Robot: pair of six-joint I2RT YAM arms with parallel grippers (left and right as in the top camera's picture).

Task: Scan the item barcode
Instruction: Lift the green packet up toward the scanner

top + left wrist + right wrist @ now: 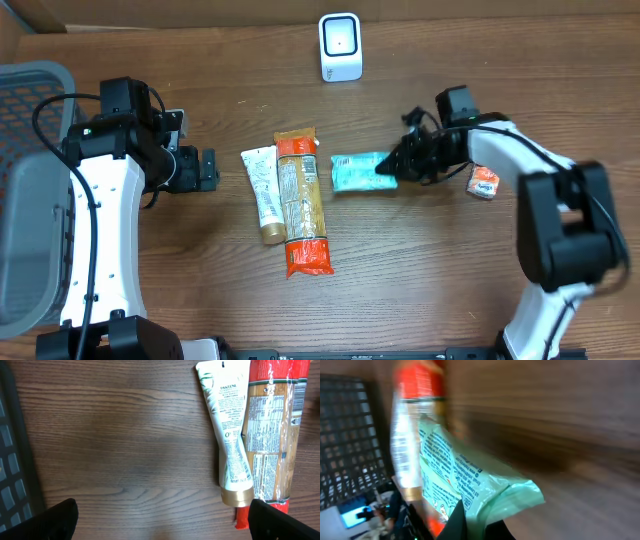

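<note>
A mint-green packet is held up above the table, just right of the middle, and my right gripper is shut on its right end. In the right wrist view the packet is pinched between the black fingers of that gripper, printed side showing; I make out no barcode on it. The white scanner stands at the back centre, well apart from the packet. My left gripper hovers open over bare wood, left of the white tube. In its wrist view the left gripper has nothing between its fingers.
A white Pantene tube and a long orange-red package lie side by side at centre. A small orange item sits by the right arm. A grey basket stands at the left edge.
</note>
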